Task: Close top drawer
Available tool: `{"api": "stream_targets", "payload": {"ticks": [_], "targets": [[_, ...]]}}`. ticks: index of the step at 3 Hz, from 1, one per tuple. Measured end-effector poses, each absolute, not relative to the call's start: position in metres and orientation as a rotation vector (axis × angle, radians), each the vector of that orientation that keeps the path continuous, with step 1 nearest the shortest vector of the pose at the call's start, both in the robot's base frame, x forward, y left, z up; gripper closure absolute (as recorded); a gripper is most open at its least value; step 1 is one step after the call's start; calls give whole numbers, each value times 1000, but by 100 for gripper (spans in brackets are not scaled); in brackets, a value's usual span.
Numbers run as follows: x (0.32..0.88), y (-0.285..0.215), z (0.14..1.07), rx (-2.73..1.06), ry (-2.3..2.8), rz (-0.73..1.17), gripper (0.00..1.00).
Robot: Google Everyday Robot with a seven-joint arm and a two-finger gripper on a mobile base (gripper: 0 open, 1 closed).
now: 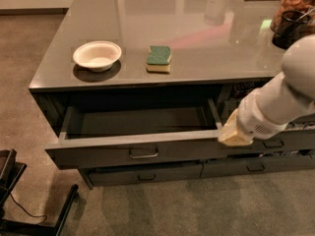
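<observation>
The top drawer [133,150] stands pulled out under the countertop [197,38]; on the countertop a bowl [97,56] lies left of a sponge [159,59], both near the front edge; the gripper [234,133] is at the right end of the drawer's front panel; a lower drawer [147,174] sits beneath.

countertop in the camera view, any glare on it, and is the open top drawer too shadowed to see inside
Camera view: the glossy countertop carries soft reflections and a pinkish streak right of the sponge; the bowl casts a dark shadow; the top drawer is shaded inside, yet its floor shows; the gripper, at that drawer's right front corner, is evenly lit.
</observation>
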State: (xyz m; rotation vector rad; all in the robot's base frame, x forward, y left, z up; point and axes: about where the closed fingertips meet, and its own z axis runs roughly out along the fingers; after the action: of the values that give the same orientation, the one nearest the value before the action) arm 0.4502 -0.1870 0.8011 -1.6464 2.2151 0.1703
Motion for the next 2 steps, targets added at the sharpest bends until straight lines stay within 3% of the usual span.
{"api": "stream_targets", "payload": {"ticks": [2], "targets": [[443,-162,684,-1592,2234,481,100]]}}
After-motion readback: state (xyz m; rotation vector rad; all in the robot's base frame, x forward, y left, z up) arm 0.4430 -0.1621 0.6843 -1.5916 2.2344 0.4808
